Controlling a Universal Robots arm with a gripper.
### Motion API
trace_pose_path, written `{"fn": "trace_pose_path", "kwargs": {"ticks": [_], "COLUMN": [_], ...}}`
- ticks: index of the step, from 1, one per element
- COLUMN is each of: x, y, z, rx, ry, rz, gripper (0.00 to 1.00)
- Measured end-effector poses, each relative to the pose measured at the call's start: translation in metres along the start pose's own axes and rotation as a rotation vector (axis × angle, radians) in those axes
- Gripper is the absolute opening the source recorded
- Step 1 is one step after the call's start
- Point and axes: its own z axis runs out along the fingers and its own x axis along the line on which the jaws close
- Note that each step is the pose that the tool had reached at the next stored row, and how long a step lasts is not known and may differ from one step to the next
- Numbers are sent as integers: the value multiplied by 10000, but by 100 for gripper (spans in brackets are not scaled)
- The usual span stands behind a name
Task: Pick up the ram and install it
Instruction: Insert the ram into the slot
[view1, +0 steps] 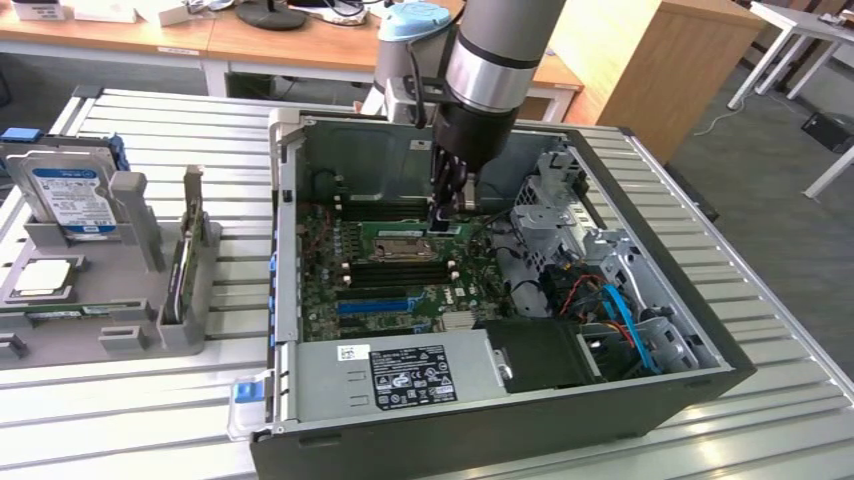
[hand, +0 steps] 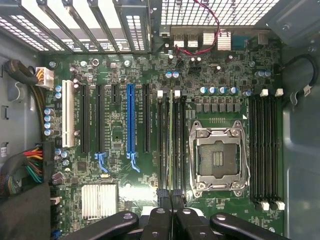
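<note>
Fingertips of my claw are drawn narrow, pinching the ram by its upper edge, so the wrist view sees the stick edge-on as a thin green line. I hold it upright and lengthwise along the black memory slots just beside the CPU socket, between the white latches at the slot ends. That alignment is what lets the stick's lower edge meet a slot squarely. Whether it is seated or only resting in the slot mouth I cannot tell. The blue expansion slot lies apart, on the far side of this bank from the socket. In the exterior view my arm reaches straight down into the open case, over the motherboard.
</note>
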Motion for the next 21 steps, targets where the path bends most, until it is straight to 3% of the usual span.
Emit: {"fn": "trace_pose_path", "kwargs": {"ticks": [11, 21], "x": [1, 4], "y": [-2, 3], "z": [87, 92], "rx": [0, 1], "ry": [-1, -3], "rz": [0, 1], "gripper": [12, 12]}}
